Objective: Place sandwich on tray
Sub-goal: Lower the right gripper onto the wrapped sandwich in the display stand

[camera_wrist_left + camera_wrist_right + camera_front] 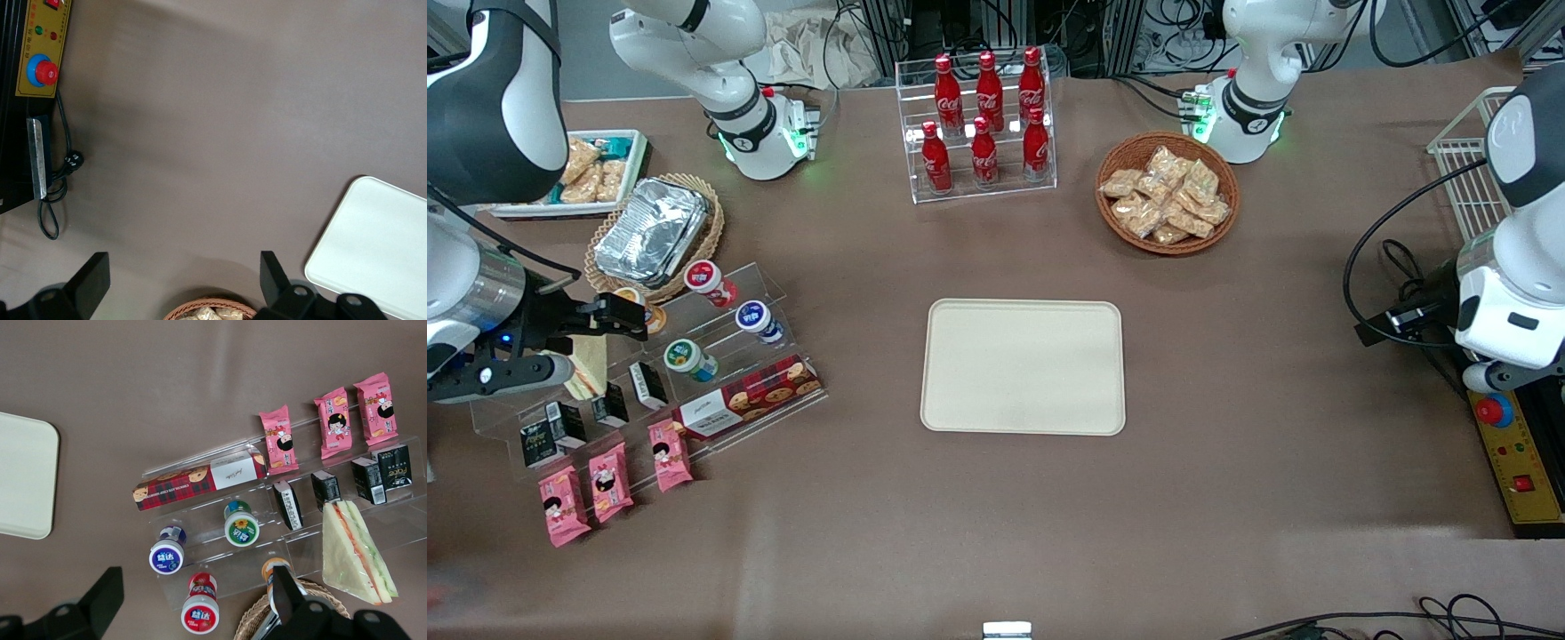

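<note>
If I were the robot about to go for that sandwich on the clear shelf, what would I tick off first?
1. Sandwich in sight, lying on the clear stepped shelf: ok.
2. Tool open, nothing held: ok.
3. Tool placed over the sandwich: not ok; it hangs above the shelf's cups, sandwich off to the side.
4. Room around the sandwich: cannot tell; small black boxes stand beside it and the wicker basket is close.
5. Tray bare and ready: ok.
6. Path from shelf to tray along the table: ok, nothing lies between them.
</note>
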You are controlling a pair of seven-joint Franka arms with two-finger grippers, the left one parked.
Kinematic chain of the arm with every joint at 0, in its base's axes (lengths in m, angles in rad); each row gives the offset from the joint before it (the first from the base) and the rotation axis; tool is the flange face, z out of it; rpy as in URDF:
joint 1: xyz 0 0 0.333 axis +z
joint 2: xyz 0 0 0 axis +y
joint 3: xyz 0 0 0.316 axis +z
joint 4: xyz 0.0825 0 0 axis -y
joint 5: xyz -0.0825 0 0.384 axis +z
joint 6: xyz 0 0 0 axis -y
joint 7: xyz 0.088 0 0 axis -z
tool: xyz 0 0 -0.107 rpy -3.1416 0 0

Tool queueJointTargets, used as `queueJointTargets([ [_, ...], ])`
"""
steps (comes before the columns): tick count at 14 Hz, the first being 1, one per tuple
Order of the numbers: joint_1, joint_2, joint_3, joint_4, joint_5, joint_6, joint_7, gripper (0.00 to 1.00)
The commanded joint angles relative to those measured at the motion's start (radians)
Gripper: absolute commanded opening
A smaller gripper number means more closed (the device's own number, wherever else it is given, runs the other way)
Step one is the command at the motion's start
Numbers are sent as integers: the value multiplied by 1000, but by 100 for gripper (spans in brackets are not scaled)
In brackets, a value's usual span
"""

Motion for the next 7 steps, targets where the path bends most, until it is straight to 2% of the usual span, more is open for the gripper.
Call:
queueJointTargets([
  [1,-4,0,-1,2,-11,34,15,99],
  [7,-7,-1,-4,5,-16,39,15,99],
])
